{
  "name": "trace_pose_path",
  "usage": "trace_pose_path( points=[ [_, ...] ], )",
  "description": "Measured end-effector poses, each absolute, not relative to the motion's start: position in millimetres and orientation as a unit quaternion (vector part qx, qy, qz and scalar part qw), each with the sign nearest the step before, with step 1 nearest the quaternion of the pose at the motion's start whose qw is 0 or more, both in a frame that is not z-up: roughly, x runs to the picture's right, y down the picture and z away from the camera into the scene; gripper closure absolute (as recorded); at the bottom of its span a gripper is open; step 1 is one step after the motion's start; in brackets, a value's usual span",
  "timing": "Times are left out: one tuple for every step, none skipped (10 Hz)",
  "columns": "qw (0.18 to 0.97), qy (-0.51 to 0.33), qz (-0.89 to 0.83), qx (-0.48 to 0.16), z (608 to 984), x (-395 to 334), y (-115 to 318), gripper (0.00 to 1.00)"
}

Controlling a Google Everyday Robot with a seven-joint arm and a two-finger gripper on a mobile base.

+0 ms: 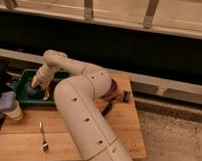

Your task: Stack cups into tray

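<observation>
A green tray [29, 75] sits at the back left of the wooden table [123, 121]. My gripper [39, 89] hangs over the tray's middle, pointing down into it. A blue cup-like thing [20, 87] lies in the tray just left of the gripper. A white paper cup [14, 112] stands on the table in front of the tray's left end, with a grey-blue thing [7, 100] on top of it. My arm [83, 104] covers the tray's right part.
A metal fork [43, 138] lies on the table's front left. A dark red bowl [112, 88] and a small black object [126, 97] sit at the back right, behind the arm. A dark wall and ledge run behind the table.
</observation>
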State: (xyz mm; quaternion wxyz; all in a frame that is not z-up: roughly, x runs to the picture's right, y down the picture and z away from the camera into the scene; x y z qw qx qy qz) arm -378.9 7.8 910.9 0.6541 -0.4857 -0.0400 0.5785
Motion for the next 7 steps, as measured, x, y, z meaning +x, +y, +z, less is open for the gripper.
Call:
trace_pose_path(
  points=[
    [0.657,-0.048,0.576,-0.484,905.4,-379.7,3.0,0.20],
    [0.660,-0.061,0.572,-0.483,896.0,-383.0,-4.5,0.20],
    [0.665,-0.075,0.567,-0.480,884.9,-387.7,-12.3,0.20],
    [0.670,-0.091,0.562,-0.477,873.5,-392.9,-20.3,0.20],
    [0.672,-0.102,0.560,-0.474,866.9,-394.8,-25.4,0.20],
    [0.672,-0.117,0.562,-0.467,857.5,-395.3,-33.8,0.20],
    [0.672,-0.118,0.564,-0.466,857.6,-393.2,-35.2,0.20]
  ],
)
